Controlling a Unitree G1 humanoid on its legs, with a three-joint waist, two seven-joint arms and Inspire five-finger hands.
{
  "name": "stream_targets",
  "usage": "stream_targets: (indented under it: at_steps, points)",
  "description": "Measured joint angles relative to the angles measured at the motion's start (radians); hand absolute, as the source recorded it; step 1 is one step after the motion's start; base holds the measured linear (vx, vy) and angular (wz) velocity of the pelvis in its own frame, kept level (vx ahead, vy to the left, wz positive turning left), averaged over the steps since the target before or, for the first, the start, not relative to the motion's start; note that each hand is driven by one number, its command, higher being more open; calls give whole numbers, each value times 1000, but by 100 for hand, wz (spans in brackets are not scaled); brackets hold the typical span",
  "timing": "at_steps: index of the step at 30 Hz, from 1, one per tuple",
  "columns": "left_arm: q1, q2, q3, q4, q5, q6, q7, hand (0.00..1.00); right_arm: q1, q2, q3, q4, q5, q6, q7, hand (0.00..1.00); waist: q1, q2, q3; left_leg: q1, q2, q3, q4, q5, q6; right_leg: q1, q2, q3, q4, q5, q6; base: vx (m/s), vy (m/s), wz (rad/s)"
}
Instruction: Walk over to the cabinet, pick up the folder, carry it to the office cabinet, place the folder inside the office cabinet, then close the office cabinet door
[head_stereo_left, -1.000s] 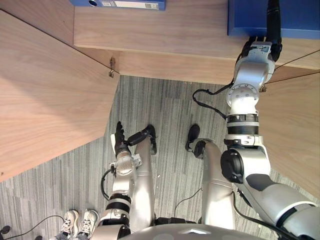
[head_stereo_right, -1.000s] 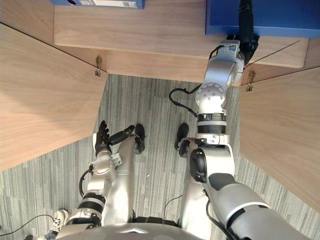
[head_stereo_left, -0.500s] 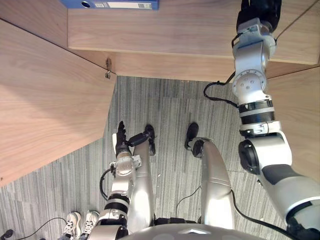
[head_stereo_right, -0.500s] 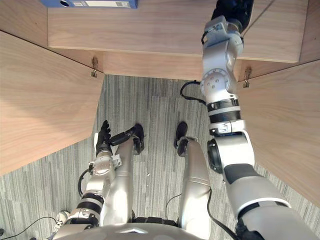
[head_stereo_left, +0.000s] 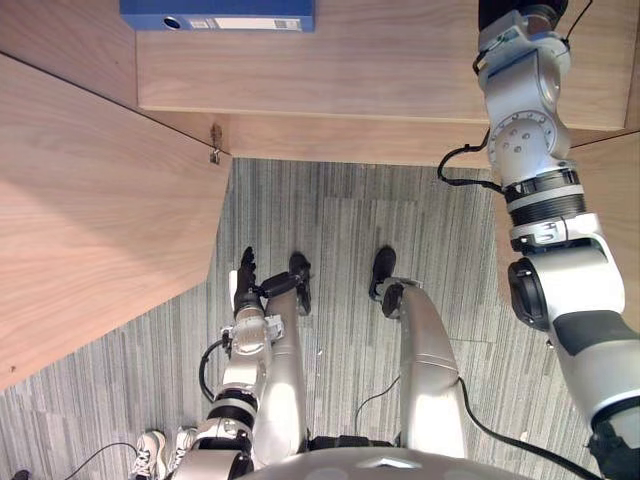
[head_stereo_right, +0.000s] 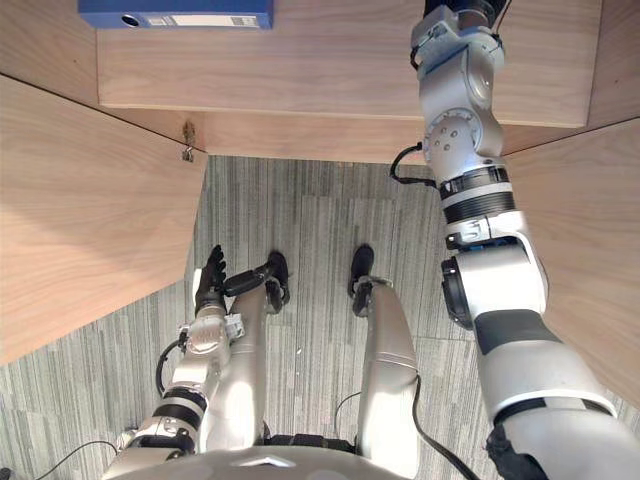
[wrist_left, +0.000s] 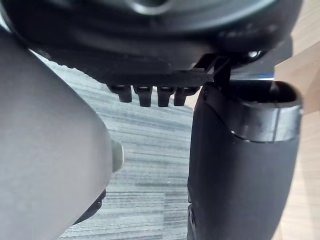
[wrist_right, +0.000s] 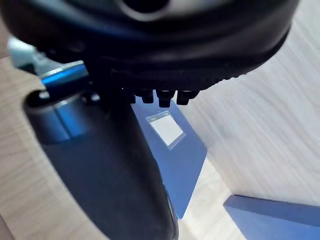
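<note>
A blue folder with a white label stands on the wooden shelf inside the cabinet, just past my right hand's fingers. My right hand reaches deep into the cabinet at its right end, and its fingers look straight, with nothing held between them and the thumb. Part of another blue folder shows close by. A further blue folder lies flat at the shelf's far left. My left hand hangs open beside my leg, well below the shelf.
The cabinet's left door stands wide open, hinged at the shelf's front corner. The right door is open too, close beside my right arm. Striped grey carpet lies between them. A person's shoes show at the lower left.
My right arm has stretched further into the cabinet. The blue folder at its hand one second ago has left the eye views. The camera has shifted slightly. The left hand has stayed put.
</note>
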Motion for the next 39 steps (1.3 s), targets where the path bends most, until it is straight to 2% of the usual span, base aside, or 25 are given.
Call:
stream_targets:
  at_steps: [9, 14, 25, 28, 31, 36, 39]
  points:
    - [0, 23, -9, 11, 1, -1, -22, 100, 134, -109, 67, 0, -145, 33, 96, 100, -2, -14, -6, 3, 4, 9, 1, -2, 3, 3, 1, 3, -6, 1, 2, -4, 17, 0]
    - [0, 28, -8, 12, 1, -3, -34, 100, 211, -132, 74, -6, -210, 48, 142, 100, -2, -17, -5, 3, 6, 10, 4, -3, 5, 3, 3, 4, -5, 1, 3, 0, 0, 0]
    - [0, 55, -7, 11, 8, -8, -50, 100, 382, -214, 97, -130, -358, 51, 197, 100, -2, -36, -5, 4, 12, 16, 22, -11, 13, 2, 7, 9, 4, 1, 4, -2, 12, -2]
    - [0, 60, -4, 11, 10, -8, -54, 100, 410, -297, 194, -197, -452, 51, 233, 100, -1, -44, -5, 4, 13, 16, 20, -11, 13, 2, 7, 9, 2, 1, 4, 0, 0, 0]
    - [1, 69, 3, 12, 35, -8, -58, 100, 414, -387, 312, -270, -615, 50, 285, 100, -1, -49, -4, 5, 12, 17, 16, -11, 13, 3, 7, 9, -3, 1, 4, 0, 0, 0]
    - [7, 91, 12, 19, 59, -8, -77, 100, 408, -443, 418, -276, -887, 42, 347, 100, 4, -74, -7, 20, 11, 18, 1, -10, 13, 18, 7, 7, -17, 2, 5, 0, 0, 0]
    - [11, 96, 12, 31, 68, -8, -83, 100, 390, -470, 459, -266, -960, 42, 363, 100, 4, -77, -8, 27, 11, 18, -4, -10, 13, 28, 6, 4, -24, 2, 6, 0, 0, 0]
